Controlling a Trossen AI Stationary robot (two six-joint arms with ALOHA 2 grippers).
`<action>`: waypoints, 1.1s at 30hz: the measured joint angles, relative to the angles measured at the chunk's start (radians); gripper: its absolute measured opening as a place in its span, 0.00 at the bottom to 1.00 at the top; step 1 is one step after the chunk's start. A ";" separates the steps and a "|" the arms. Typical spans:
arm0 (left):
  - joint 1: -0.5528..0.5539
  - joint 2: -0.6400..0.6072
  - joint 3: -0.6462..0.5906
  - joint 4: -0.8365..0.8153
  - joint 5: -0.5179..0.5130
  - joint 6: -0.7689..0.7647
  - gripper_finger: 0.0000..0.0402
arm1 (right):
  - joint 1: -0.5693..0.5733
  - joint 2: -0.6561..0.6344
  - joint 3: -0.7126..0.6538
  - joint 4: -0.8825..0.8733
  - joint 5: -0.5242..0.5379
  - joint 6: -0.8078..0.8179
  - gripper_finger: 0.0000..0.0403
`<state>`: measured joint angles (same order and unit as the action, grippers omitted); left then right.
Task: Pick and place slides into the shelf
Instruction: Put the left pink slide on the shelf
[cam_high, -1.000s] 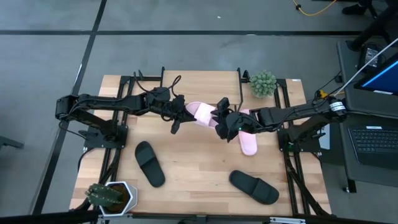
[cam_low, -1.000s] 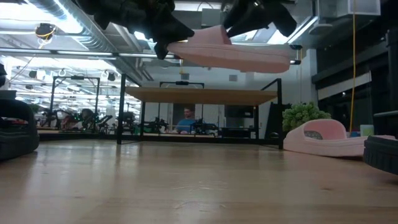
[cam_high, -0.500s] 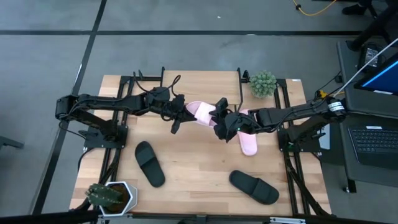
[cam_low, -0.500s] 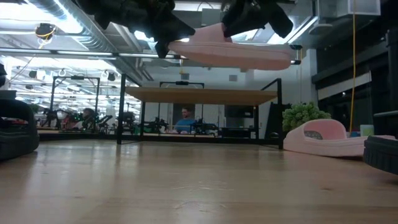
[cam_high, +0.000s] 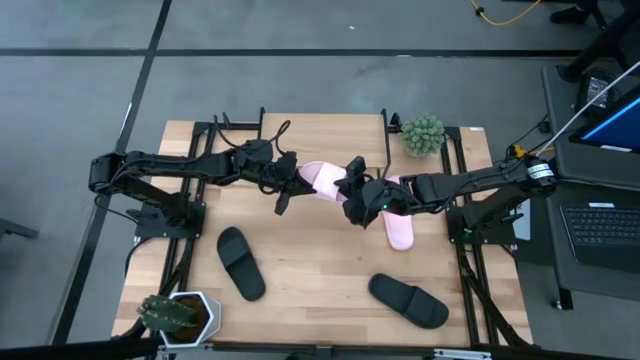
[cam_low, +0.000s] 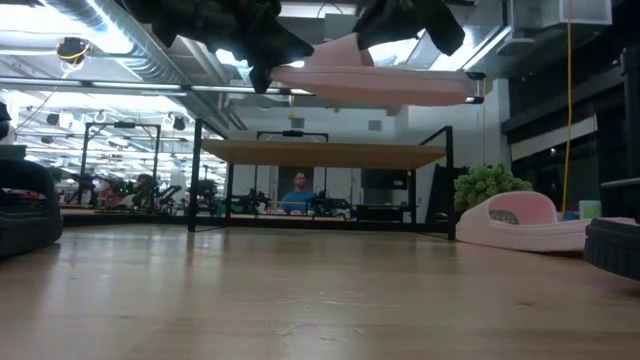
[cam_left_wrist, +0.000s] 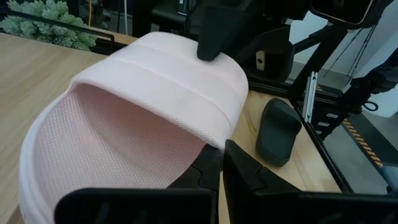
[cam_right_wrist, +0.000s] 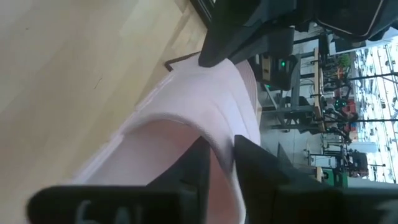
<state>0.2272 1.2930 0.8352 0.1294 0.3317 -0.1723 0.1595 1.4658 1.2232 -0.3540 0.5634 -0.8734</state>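
A pale pink slide (cam_high: 322, 180) with a wide ribbed strap and textured footbed hangs level above the table's centre, over the shelf (cam_low: 325, 152). The left gripper (cam_high: 287, 180) pinches its strap edge at 9 o'clock; the right gripper (cam_high: 358, 196) is closing on the strap at 3 o'clock. Its pink mate (cam_high: 398, 226) lies at 4 o'clock, two matte black slides (cam_high: 241, 263) (cam_high: 409, 299) at 7 and 5. The shelf's top board is bare
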 joint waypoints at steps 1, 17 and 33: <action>0.000 0.000 0.000 0.000 0.000 0.000 0.00 | 0.000 0.000 0.000 -0.001 -0.008 0.000 0.14; 0.000 0.000 0.000 0.018 -0.002 0.000 0.06 | 0.000 -0.002 0.000 -0.016 -0.014 0.035 0.02; 0.000 -0.058 0.000 0.016 -0.186 0.133 0.30 | 0.000 -0.008 0.000 -0.042 0.057 0.082 0.02</action>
<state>0.2272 1.2349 0.8352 0.1458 0.1459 -0.0390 0.1596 1.4583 1.2228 -0.3958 0.6204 -0.7910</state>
